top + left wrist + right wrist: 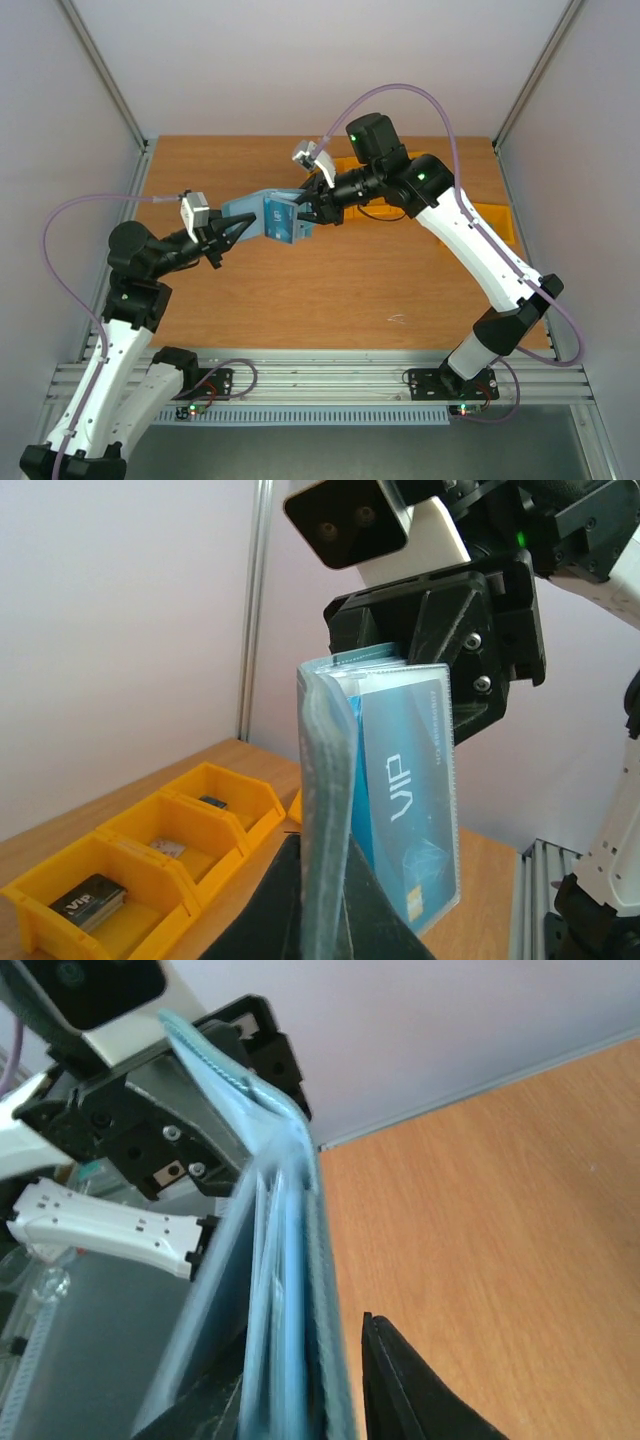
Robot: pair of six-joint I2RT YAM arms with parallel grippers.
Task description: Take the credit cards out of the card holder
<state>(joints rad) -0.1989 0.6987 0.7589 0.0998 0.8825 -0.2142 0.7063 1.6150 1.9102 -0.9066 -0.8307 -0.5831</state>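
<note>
- Nearest the arm bases, no loose card shows on the wooden tabletop (pixel 350 290).
- The left tool (pixel 236 230) is clamped narrow on one end of the flat teal-blue bifold card holder (pixel 250 212); it holds the card holder up in the air over the middle of the tabletop, seen edge-on in the left wrist view.
- Inside the card holder, a blue plastic card (pixel 405 810) with white "VIP" print sits behind a clear sleeve; it looks fully seated as far as it shows; the pale grey card I cannot find in any view.
- The right tool (pixel 308 208) meets the opposite end of the card holder; its black fingers stand on either side of that edge, but whether they pinch it or only bracket it I cannot tell.
- Farthest back, a row of yellow plastic bins (pixel 245 800) stands on the tabletop, well apart from the card holder; a black card printed "VIP" lies in one compartment.
- Progress, as I judge it: early — the card holder is lifted and braced between the two arms, yet no card is visibly out; what is left is drawing the blue plastic card from its sleeve, then finding and removing the pale grey card.
</note>
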